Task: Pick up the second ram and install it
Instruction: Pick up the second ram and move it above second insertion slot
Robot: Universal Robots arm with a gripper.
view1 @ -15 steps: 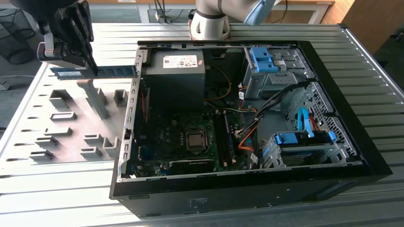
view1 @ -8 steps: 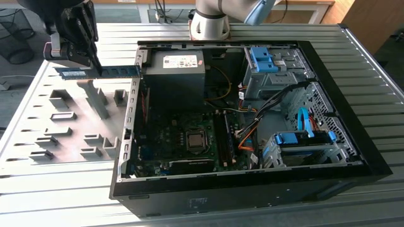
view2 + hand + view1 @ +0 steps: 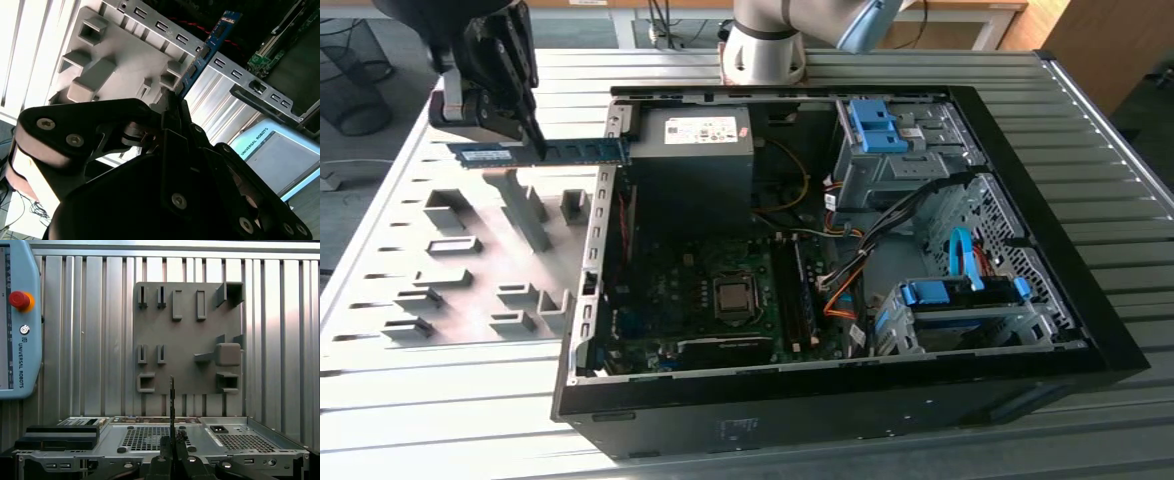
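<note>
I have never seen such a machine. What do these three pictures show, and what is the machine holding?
It is one robot arm with a pincer at its end. The exterior view comes from a camera off the arm; both wrist views come from cameras riding on the arm. On the ribbed metal table lie an open computer case and a gray fixture plate. The pincer is shut on the second ram, a thin blue-green stick, near the case's edge; it is not yet installed.
</note>
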